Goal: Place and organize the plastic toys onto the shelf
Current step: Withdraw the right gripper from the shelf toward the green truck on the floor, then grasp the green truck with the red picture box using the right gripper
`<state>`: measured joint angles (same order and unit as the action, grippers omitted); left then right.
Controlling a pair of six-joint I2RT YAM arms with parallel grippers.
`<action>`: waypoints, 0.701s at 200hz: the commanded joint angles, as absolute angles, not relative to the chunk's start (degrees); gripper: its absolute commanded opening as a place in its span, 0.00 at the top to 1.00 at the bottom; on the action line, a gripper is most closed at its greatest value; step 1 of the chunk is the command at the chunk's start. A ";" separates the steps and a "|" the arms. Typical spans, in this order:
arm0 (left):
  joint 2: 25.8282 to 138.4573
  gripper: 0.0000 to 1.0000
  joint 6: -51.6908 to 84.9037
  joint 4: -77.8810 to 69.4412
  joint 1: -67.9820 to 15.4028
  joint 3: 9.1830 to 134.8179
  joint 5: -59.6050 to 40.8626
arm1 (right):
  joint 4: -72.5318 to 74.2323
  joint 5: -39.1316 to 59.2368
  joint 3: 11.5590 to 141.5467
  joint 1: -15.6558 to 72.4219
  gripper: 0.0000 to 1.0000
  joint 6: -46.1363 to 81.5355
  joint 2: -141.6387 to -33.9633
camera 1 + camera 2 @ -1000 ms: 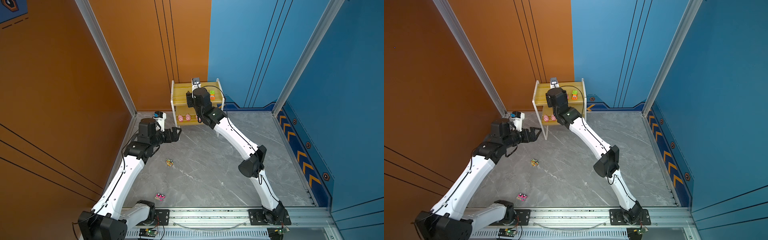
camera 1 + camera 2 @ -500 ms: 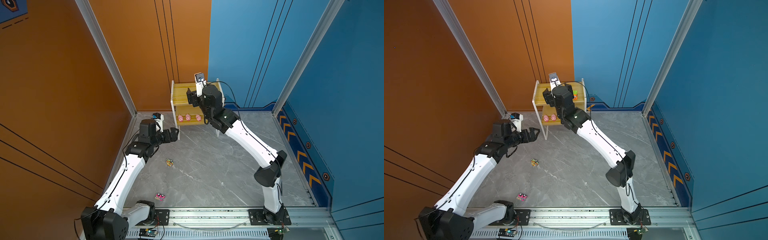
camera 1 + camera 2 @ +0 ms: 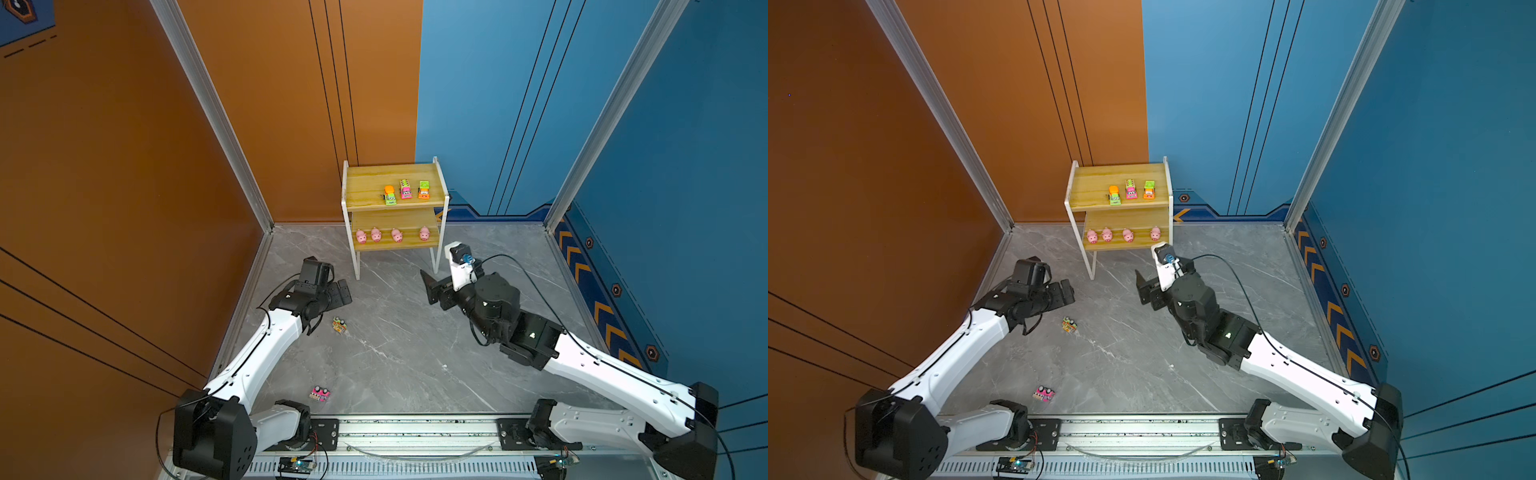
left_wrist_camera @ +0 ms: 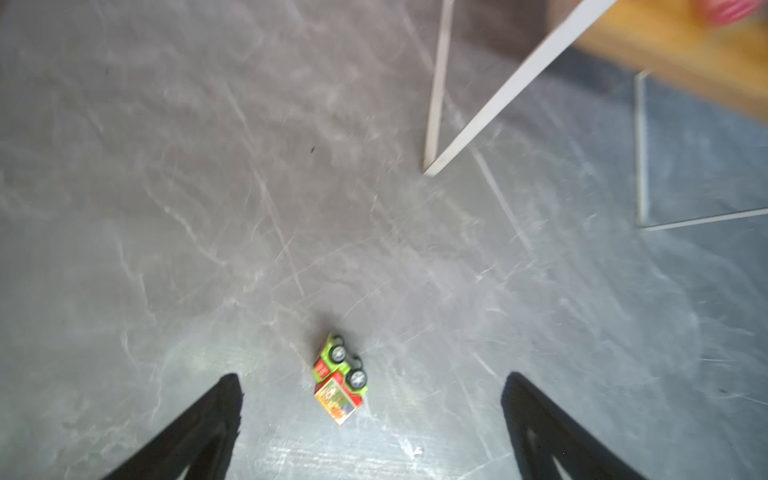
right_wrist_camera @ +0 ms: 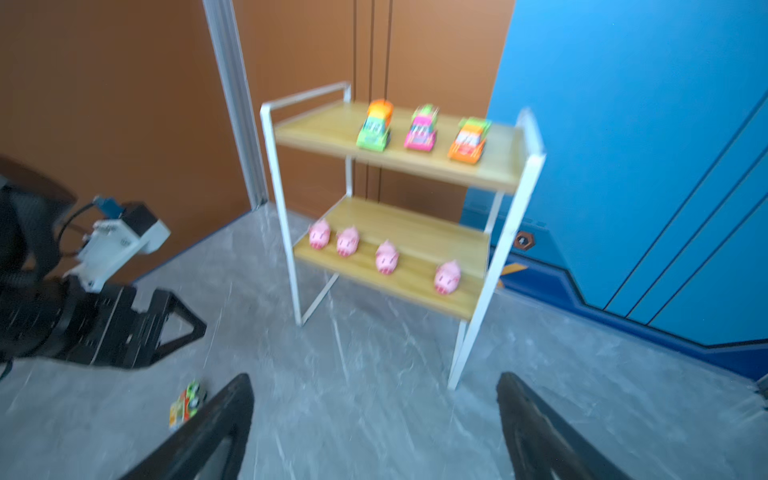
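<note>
The green truck [image 3: 340,325] lies tipped on its side on the table [image 3: 407,353], at 6 o'clock from the left fingers [image 4: 199,424]. These are spread wide and empty, and the truck shows between them in the left wrist view. Its long axis runs roughly 10 to 4 o'clock in both top views. The right fingers [image 5: 216,424], also open and empty, sit well apart at its 2 o'clock, so the left arm is nearer.
</note>
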<state>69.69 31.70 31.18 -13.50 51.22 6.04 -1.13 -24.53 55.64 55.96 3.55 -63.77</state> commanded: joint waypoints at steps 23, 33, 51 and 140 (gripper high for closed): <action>71.86 0.02 39.60 33.50 -14.22 45.72 7.85 | 8.10 -17.28 43.22 64.53 0.13 6.75 -70.36; 72.06 0.02 39.90 33.31 -13.57 45.39 6.92 | 11.72 -16.35 42.63 66.13 0.14 6.07 -75.10; 72.22 0.02 39.71 33.38 -11.38 45.98 4.41 | 20.59 -16.80 42.99 68.86 0.14 3.04 -84.34; 77.64 0.00 38.07 32.37 1.70 49.91 -15.87 | 39.43 -11.10 60.63 69.85 0.15 -4.57 -117.93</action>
<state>77.28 38.87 32.69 0.73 48.58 -9.26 33.43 -13.43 55.46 70.17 -2.39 -114.21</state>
